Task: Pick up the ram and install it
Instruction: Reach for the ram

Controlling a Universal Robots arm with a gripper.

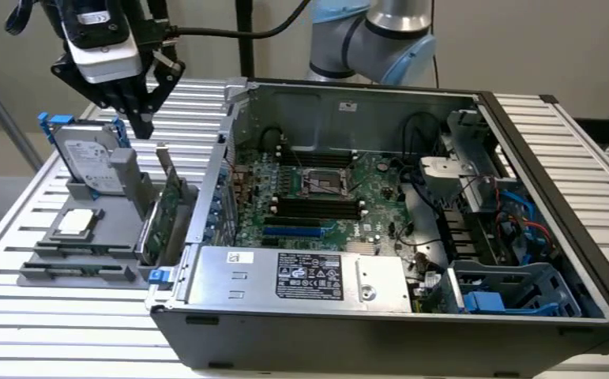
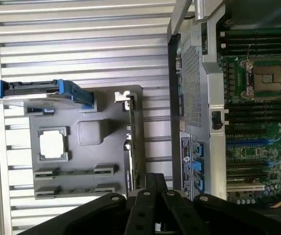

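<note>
ram sockets (image 1: 315,207) black on motherboard (image 1: 380,196), claw (image 1: 140,126) clenched above grey tray (image 1: 46,260) beside hard drive (image 1: 85,158), power supply label (image 1: 310,278) illegible

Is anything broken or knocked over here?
Nothing stands out. The hard drive and green card stand upright in their gray holder, and the open computer case looks tidy inside.

Honestly, nothing here is actually readable. At about 6 o'clock in the exterior view, the power supply (image 1: 219,280) has a black label (image 1: 310,279) with white print and a small white sticker (image 1: 243,257). Both are too tiny to make out. Over at 9 o'clock, the label on the hard drive (image 1: 85,154) is illegible too.
</note>
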